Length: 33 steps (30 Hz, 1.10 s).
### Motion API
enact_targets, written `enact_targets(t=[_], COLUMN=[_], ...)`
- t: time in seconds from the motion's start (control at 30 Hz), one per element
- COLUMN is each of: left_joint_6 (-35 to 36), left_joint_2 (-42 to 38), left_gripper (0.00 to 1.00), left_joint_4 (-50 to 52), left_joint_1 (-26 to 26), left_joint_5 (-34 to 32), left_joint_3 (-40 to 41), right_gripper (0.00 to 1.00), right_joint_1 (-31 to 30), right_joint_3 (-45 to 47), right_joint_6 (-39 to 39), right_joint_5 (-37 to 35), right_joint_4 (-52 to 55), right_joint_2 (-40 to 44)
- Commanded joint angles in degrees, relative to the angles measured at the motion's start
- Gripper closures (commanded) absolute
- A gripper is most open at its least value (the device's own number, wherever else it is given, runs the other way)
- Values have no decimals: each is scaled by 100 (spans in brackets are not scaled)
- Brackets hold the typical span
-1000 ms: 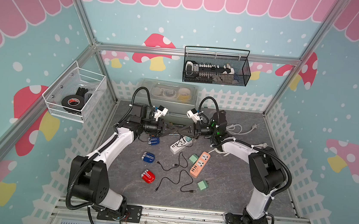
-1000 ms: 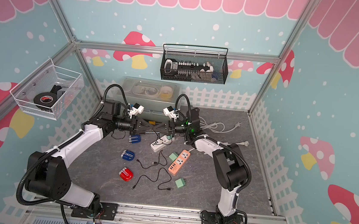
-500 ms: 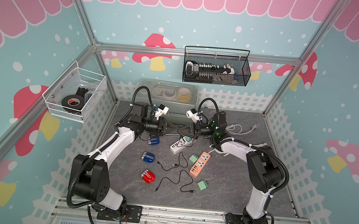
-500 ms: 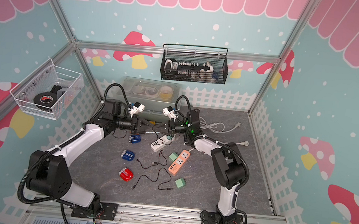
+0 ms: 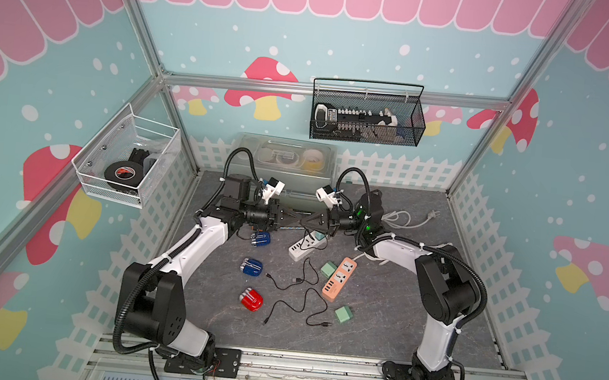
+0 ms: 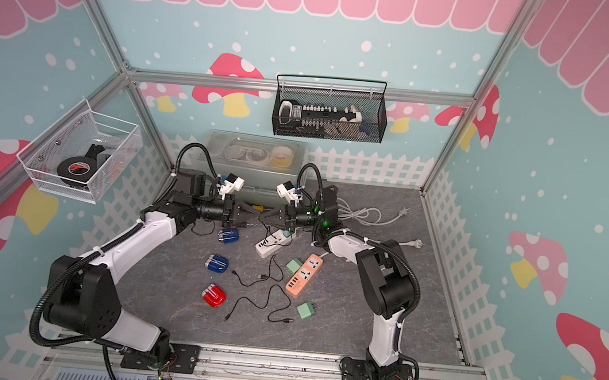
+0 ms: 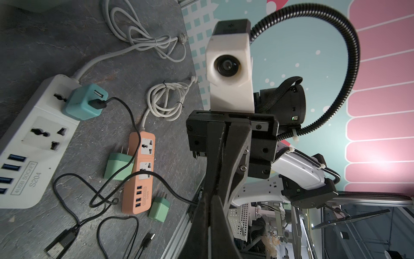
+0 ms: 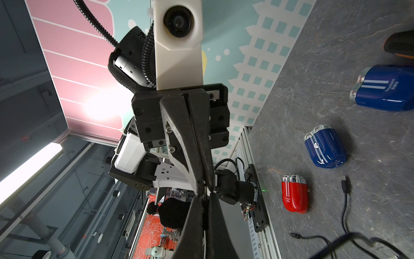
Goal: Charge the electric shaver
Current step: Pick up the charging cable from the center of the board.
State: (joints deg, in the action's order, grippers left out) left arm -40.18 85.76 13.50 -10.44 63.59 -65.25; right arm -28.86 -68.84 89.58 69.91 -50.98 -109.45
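Showed, from above, the left claw (image 5: pixel 295 217) and right claw (image 5: pixel 309 223) raised over the back of the grey tabletop (image 5: pixel 378 320), pointed at each other, tip to tip. Found both pinched fully shut, with a black cable gripped between the tips.

Counted three small shavers lying on the tabletop on the left arm's side: far blue shaver (image 5: pixel 261 239) just below the left claw, near blue shaver (image 5: pixel 252 267) further forward, red shaver (image 5: pixel 251 299) nearest the front.

Noted a white power strip (image 5: pixel 303 246) beneath the right claw, with a teal adapter (image 7: pixel 84 102) plugged into it and the black cable (image 7: pixel 97 104) running from the adapter up to the claw tips. It had not reached a shaver. Also noted an orange power strip (image 5: pixel 340 278), loose green adapters (image 5: pixel 343 314) and spare cables (image 5: pixel 324 325) nearby.

Judged each shaver light, hard-shelled, glossy and rounded, so probably slippery. Best pinched across the flat sides at mid-body, clear of the metal heads, leaving the charging port free. Could not see the port.
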Motion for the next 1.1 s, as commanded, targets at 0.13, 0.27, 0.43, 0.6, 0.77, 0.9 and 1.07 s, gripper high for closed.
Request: enact_targets(t=[0.13, 0.27, 0.43, 0.6, 0.77, 0.9, 1.07], left_joint_6=[-1219, -2326, -3221, -3059, -3006, -3046, -3322], left_joint_2=[-357, -417, -436, -531, -660, -687, -690], left_gripper=[100, 100, 100, 100, 100, 100, 100], left_joint_4=[-1084, -1886, -2583, -1935, -1567, -1505, -1706], left_joint_1=[-236, -248, -258, -254, -255, -248, -248], left_joint_5=[-247, -936, -1425, -1721, -2089, -2228, -2269], left_joint_3=[424, 607, 752, 585, 549, 548, 640], right_gripper=[70, 57, 54, 52, 50, 49, 49], right_joint_1=[10, 3, 17, 107, 155, 144, 66], right_joint_3=[-33, 279, 698, 1039, 1186, 1254, 1250], right_joint_6=[-264, -946, -1094, -1263, -1761, -1531, -1417], right_joint_5=[-1016, -1430, -1823, -2549, -3301, -3309, -3170], right_joint_4=[111, 759, 785, 914, 1972, 2196, 2191], right_joint_2=[243, 665, 934, 1379, 2064, 2210, 2156])
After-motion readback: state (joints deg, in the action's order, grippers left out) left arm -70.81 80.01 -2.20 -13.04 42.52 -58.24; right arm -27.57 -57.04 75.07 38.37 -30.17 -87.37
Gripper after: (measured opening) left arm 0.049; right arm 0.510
